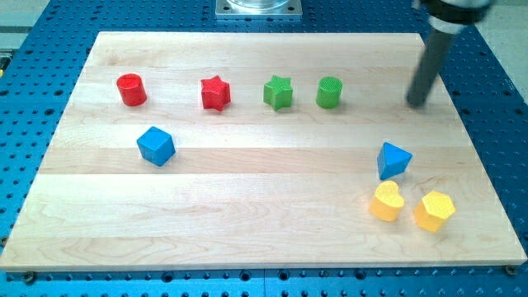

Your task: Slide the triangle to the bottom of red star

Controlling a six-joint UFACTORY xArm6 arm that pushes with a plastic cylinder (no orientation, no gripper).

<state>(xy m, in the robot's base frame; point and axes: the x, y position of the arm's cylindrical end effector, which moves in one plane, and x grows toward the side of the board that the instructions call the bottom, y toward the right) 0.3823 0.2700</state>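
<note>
The blue triangle (393, 160) lies at the view's lower right on the wooden board (264, 214). The red star (215, 93) sits in the upper row, left of centre. My tip (417, 103) rests on the board at the view's upper right, above and slightly right of the blue triangle, with a clear gap between them, and far to the right of the red star.
In the upper row stand a red cylinder (131, 89), a green star (278, 92) and a green cylinder (328, 92). A blue cube (156, 146) lies at the left. A yellow heart (386, 202) and a yellow hexagon (434, 210) lie just below the triangle.
</note>
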